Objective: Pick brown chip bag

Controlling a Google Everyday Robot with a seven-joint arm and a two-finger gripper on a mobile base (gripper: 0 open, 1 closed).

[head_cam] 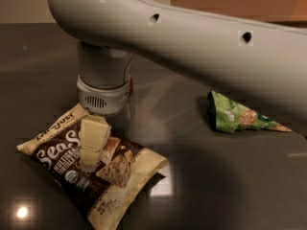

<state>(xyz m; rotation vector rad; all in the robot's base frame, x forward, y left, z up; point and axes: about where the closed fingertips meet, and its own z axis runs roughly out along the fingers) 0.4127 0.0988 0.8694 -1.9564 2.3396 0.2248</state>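
The brown chip bag (117, 178) lies flat on the dark tabletop (230, 186) at the lower left, with white "Sea Salt" lettering and chip pictures on its face. My gripper (90, 165) hangs straight down from the grey wrist (102, 87) and comes down over the middle of the bag, still above its upper face and covering part of the lettering. The bag rests on the table.
A smaller green snack bag (235, 117) lies on the table to the right, partly hidden behind my thick grey arm (192, 42), which crosses the upper part of the view. Light glares on the table beside the brown bag.
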